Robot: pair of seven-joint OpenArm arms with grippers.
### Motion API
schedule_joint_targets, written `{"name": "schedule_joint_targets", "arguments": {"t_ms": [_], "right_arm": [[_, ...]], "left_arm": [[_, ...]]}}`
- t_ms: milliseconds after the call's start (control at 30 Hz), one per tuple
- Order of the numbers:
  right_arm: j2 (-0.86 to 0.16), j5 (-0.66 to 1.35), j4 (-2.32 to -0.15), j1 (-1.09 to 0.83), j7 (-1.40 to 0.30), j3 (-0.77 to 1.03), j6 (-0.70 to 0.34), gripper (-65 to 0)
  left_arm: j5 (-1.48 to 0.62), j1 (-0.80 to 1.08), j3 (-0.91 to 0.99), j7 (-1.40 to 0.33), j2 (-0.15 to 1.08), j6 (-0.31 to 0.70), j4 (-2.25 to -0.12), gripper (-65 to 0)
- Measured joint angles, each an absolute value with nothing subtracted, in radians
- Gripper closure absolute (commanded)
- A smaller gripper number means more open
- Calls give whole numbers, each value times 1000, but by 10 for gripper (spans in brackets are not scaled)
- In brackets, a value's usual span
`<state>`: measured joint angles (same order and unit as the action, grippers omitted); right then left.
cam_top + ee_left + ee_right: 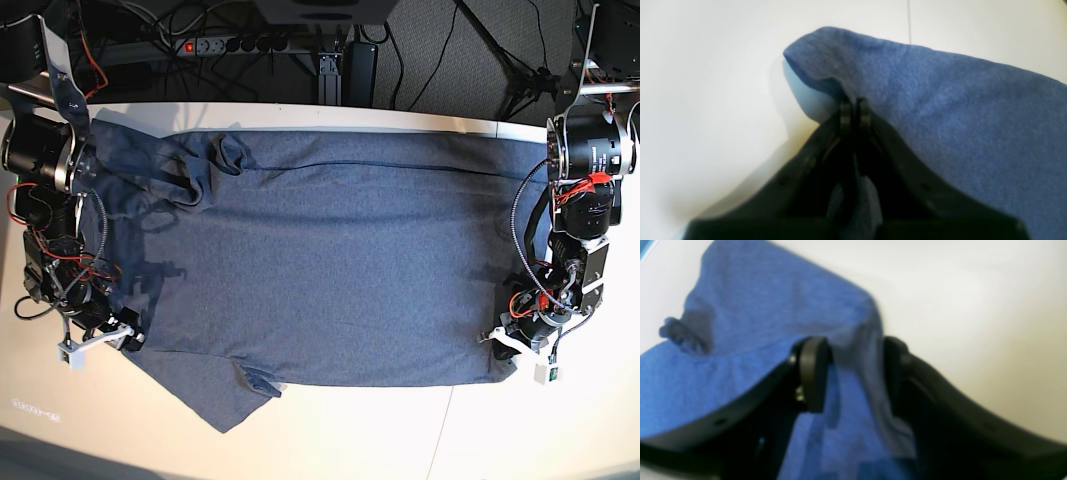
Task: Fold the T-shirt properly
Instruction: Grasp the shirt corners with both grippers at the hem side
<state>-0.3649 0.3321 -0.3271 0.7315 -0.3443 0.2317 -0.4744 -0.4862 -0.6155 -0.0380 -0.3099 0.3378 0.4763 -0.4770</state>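
Overhead, heathered slate-blue cotton T-shirt [320, 260] spread across white table [480, 430], left claw [855, 106] clenched on its edge, right claw [853, 373] parted around a fold, dark cables [430, 50] behind.

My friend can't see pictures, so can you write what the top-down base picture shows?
A big slate-blue T-shirt lies spread across a white table, seen from above. A robot arm at each side reaches its near corners: the left pincer on the picture's right, the right pincer on its left. Cables and a power strip sit behind.
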Motion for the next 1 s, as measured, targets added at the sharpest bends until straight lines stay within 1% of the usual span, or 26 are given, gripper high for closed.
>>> {"name": "schedule_joint_targets", "arguments": {"t_ms": [133,233,533,833,1000], "right_arm": [[-354,279,-327,735,-315,232,-474,-278],[-355,198,-327,735,-294,232,-474,-278],[-393,35,-327,731,-212,232,-474,-278],[-387,25,-327,729,-202,232,-474,-278],[-362,25,-327,730,-190,232,-474,-278]], "left_arm": [[-487,-616,-38,-310,339,477,-477,0],[-487,-616,-38,-310,338,477,-477,0],[-487,-615,-38,-310,338,477,-477,0],[-487,-615,-38,-310,338,477,-477,0],[-487,-615,-38,-310,338,477,-477,0]]}}
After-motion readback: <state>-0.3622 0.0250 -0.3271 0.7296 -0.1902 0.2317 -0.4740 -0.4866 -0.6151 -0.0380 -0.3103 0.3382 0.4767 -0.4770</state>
